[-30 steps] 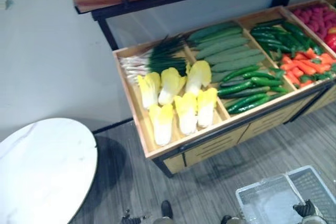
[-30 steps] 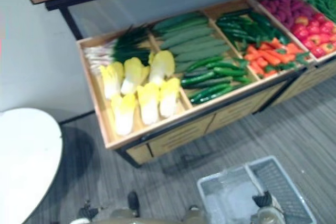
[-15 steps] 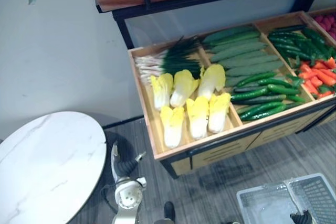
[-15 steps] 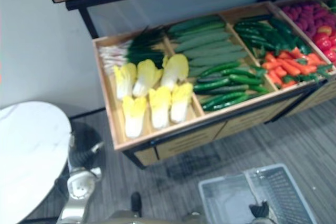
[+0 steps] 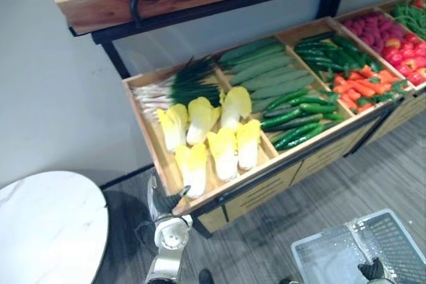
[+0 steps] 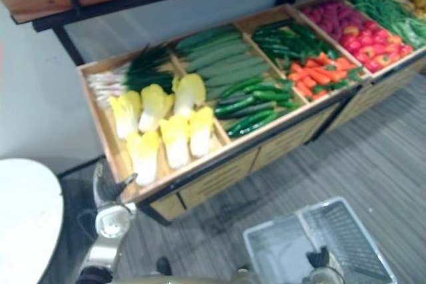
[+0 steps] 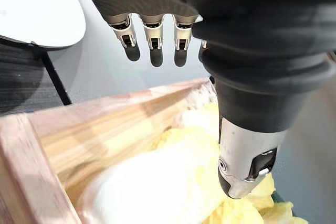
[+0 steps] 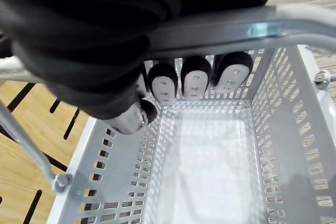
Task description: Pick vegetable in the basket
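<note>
Left eye view showed six cabbages point(image 5: 221, 152) lying in the crate's point(image 5: 152, 151) leftmost compartment. One left hand point(image 5: 165, 204) hovered by its front corner, fingers straight. Right hand point(image 8: 195, 80) gripped one basket's point(image 5: 399, 227) handle point(image 8: 236, 27).

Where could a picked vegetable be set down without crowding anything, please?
The basket floor, inside its mesh walls, is bare, and so is the round white table. The crate is crowded: cabbages and cucumbers fill their compartments.

Eyes: downward from head; share stand point(image 5: 263, 191) at 12 o'clock.
Left wrist: close above cabbage point(image 7: 157, 182).
Right wrist: close inside basket point(image 8: 278, 129).
</note>
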Motion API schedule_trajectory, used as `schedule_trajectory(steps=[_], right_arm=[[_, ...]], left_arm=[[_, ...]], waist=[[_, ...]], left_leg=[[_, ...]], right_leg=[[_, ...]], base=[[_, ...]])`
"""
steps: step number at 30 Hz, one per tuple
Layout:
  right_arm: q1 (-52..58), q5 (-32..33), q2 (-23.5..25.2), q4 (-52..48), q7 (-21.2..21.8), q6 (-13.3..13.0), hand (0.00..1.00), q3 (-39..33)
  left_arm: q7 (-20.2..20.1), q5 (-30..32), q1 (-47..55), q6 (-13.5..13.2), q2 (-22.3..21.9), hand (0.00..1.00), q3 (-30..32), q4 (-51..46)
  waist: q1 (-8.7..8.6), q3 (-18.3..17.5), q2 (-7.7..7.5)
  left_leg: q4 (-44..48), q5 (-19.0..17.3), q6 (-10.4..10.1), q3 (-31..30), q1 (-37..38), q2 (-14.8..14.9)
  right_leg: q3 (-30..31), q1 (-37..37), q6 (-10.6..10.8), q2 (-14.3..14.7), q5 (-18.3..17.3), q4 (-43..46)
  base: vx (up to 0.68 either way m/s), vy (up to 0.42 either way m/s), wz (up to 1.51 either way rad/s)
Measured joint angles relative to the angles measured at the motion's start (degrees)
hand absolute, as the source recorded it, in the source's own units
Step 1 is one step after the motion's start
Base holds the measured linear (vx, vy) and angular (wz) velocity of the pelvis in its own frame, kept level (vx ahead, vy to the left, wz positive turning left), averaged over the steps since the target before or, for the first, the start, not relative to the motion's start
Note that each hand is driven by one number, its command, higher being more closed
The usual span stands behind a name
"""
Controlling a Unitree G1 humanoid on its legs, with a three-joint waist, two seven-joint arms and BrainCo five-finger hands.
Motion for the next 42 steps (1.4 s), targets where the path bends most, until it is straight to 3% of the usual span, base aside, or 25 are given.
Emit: schedule_trajectory(steps=[5, 15, 28, 32, 42], right_arm=[[-0.55, -2.02, -0.12, -1.03, -0.42, -0.01, 1.0, 2.63], [-0.73, -2.04, -0.1, -1.1, -1.99, -0.09, 1.0, 4.88], [-2.09, -2.07, -0.02, -1.1, -3.51, -0.18, 1.0, 7.16], [-2.08, -2.05, -0.06, -1.06, -4.76, -0.25, 1.0, 7.74], [-2.85, -2.04, -0.15, -1.0, -5.49, -1.51, 1.0, 11.72]], left_arm=[[2.22, 0.17, -2.48, 1.34, 0.02, 0.0, 0.0, 3.04], [6.33, 1.66, -5.96, 2.49, -0.24, 0.0, -0.11, 7.09], [13.15, 1.19, -10.88, 2.03, -0.2, 0.0, 0.09, 19.57], [14.56, 1.22, -11.64, 2.09, -0.21, 0.0, 0.1, 22.58], [19.94, 1.31, -14.0, 2.09, -0.39, 0.0, -0.01, 27.14]], waist=[[-1.23, 0.01, -0.03], [-1.4, 0.1, -0.15], [-1.42, 0.69, -0.13], [-1.47, 0.88, 0.53], [-1.43, 0.91, 0.51]], left_leg=[[0.0, -0.04, -0.06, 1.26, 0.04, 0.45], [-0.01, -0.06, -0.09, 2.37, 0.04, 0.43], [-0.04, -0.69, -0.91, 5.24, 0.34, 0.59], [-0.23, -1.11, -1.05, 6.37, 1.12, 0.62], [-0.23, -1.59, -1.11, 7.69, 1.1, 0.69]], right_leg=[[1.49, -0.87, -0.23, 0.51, 0.26, -0.03], [2.96, -1.62, -0.34, 0.61, 1.02, -0.37], [5.95, -1.85, -0.15, 1.29, 3.59, -3.97], [6.99, -1.89, -0.08, 1.36, 3.63, -3.99], [8.4, -2.78, -0.06, 1.56, 3.67, -4.11]], base=[[0.02, -0.006, -0.18], [0.03, 0.007, -0.07], [0.01, 0.007, -0.12], [0.03, 0.004, -0.15], [0.05, 0.0, -0.07]])
